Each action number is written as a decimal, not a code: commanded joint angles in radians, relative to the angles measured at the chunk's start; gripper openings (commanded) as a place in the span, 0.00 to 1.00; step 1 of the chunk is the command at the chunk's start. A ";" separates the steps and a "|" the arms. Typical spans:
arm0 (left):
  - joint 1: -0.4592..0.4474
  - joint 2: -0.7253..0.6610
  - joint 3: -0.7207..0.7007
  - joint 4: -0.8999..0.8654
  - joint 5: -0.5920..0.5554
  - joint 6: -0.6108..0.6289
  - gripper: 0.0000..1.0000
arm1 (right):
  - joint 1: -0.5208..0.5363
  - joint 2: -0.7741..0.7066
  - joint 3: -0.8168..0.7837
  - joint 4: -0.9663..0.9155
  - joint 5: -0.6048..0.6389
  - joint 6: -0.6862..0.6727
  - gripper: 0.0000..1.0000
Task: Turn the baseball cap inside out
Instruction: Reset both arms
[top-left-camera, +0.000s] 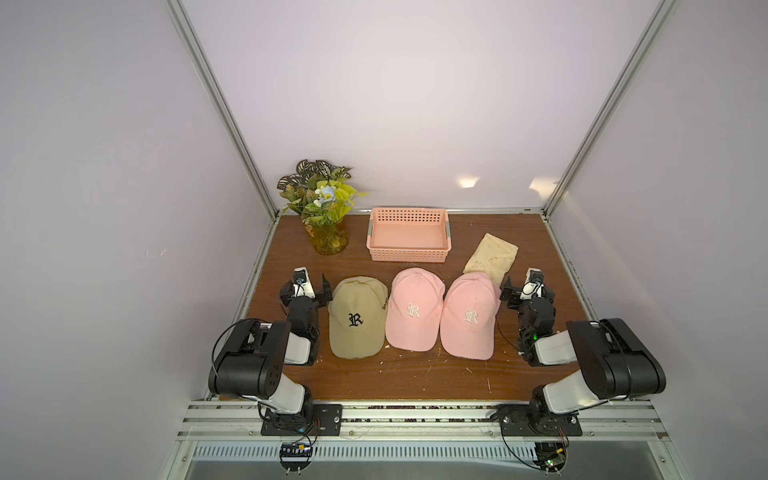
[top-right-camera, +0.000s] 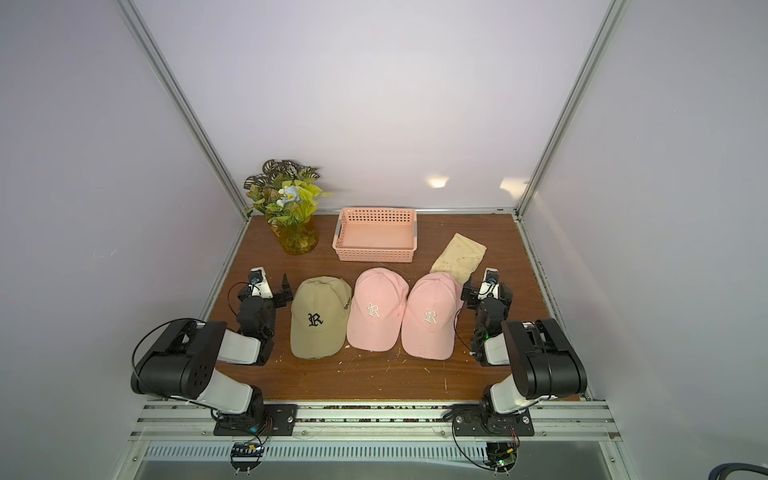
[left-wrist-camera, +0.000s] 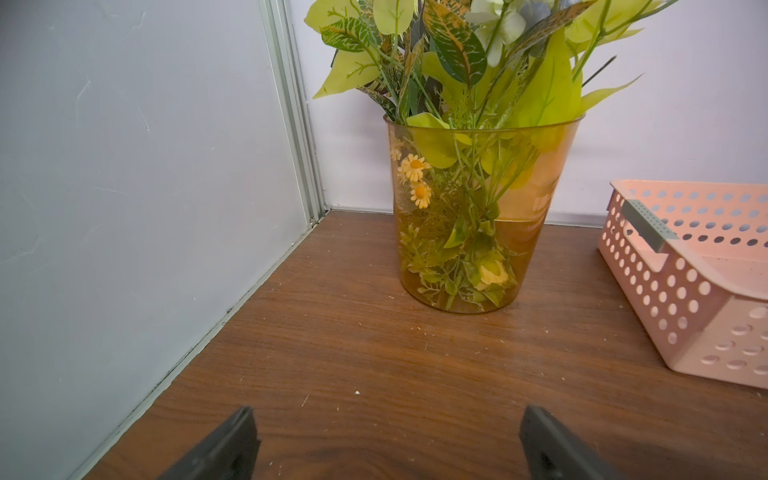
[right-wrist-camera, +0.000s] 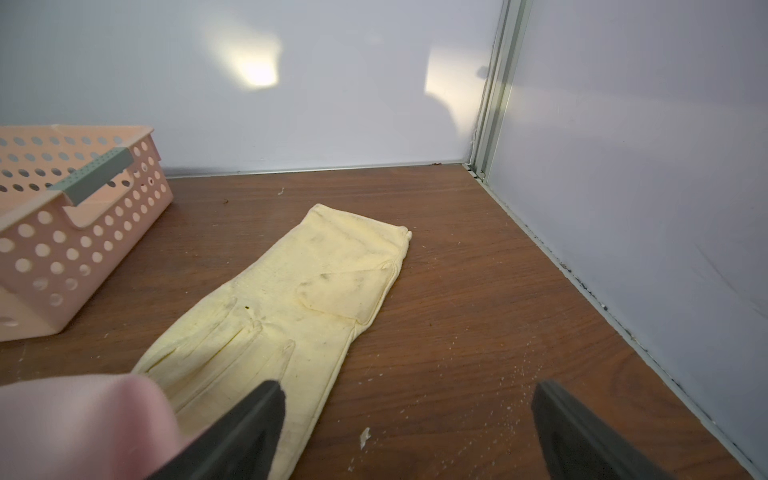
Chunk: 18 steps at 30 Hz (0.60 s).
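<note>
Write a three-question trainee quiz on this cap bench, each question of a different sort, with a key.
1. True or false: the pink basket holds a cap.
2. Multiple choice: which cap lies nearest the left gripper? A. the tan cap B. the middle pink cap C. the outer pink cap
3. Fill in: the cream thing lying flat beside the right gripper, its fingers partly under the outer pink cap, is a ____.

Key
1. False: the basket holds nothing.
2. A.
3. Glove.
</note>
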 joint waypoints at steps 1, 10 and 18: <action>0.006 -0.005 0.006 -0.007 -0.010 -0.003 0.99 | -0.002 -0.015 0.013 0.025 0.010 0.009 0.99; 0.006 -0.006 0.006 -0.007 -0.010 -0.003 0.99 | -0.003 -0.026 -0.043 0.117 0.028 0.019 1.00; 0.006 -0.006 0.006 -0.007 -0.010 -0.003 0.99 | -0.005 -0.014 0.009 0.033 0.006 0.009 0.99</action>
